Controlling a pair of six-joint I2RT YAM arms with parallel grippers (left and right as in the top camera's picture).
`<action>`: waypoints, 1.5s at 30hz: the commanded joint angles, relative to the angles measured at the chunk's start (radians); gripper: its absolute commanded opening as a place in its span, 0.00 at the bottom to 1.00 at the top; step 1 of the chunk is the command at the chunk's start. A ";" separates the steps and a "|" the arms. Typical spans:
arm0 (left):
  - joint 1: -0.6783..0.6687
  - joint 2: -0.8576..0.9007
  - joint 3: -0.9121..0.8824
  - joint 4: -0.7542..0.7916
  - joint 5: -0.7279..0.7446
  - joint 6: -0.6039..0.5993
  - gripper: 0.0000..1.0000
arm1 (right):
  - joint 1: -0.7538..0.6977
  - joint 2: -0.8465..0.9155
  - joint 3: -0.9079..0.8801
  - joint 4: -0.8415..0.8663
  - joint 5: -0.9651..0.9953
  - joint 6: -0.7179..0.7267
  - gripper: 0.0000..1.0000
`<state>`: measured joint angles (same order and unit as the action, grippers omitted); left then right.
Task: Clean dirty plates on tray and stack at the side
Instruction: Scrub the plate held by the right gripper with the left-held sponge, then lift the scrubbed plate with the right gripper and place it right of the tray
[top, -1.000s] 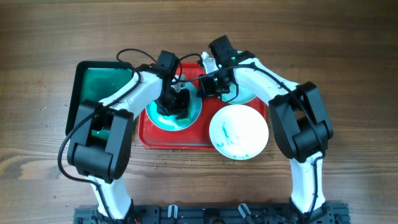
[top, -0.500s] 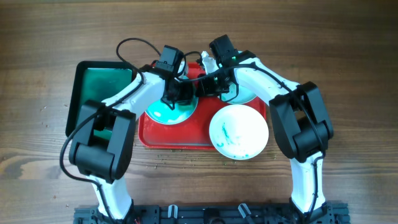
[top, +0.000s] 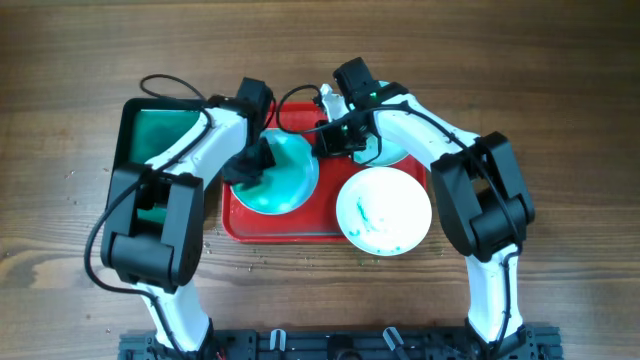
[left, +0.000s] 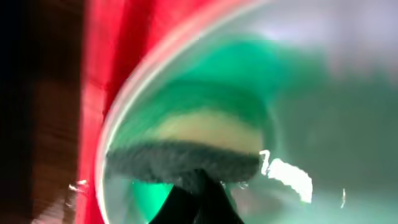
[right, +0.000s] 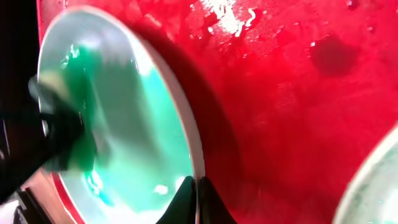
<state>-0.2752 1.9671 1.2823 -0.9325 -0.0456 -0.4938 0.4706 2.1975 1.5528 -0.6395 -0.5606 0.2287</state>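
Left pincer (top: 248, 166) with sponge (left: 183, 160) shifted to plate (top: 290, 185) rim beside tray (top: 300, 228) edge

Overhead: bright, even, diffuse light; table (top: 560, 60) grain sharp; soft, faint shadows under arms.

Left wrist: heavy motion blur; plate (left: 311, 112) and sponge (left: 186, 146) smeared; white glint at 4 o'clock; 9 o'clock edge near black.

Right wrist: sharper; wet glare on tray (right: 298, 93) at 12 o'clock; plate shadow falls toward 3 o'clock; 9 o'clock edge dark.
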 joint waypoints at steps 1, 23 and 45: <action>-0.011 0.049 -0.052 -0.021 0.550 0.467 0.04 | 0.001 0.005 0.000 0.005 -0.035 -0.019 0.04; 0.070 -0.209 0.045 0.260 -0.068 -0.176 0.04 | 0.054 0.038 -0.010 0.071 0.113 0.248 0.05; 0.351 -0.280 0.043 0.037 -0.049 -0.139 0.04 | 0.331 -0.336 0.029 -0.156 1.522 0.010 0.04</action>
<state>0.0704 1.6615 1.3155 -0.8955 -0.1043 -0.6479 0.7074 1.8660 1.5734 -0.7799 0.5198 0.2783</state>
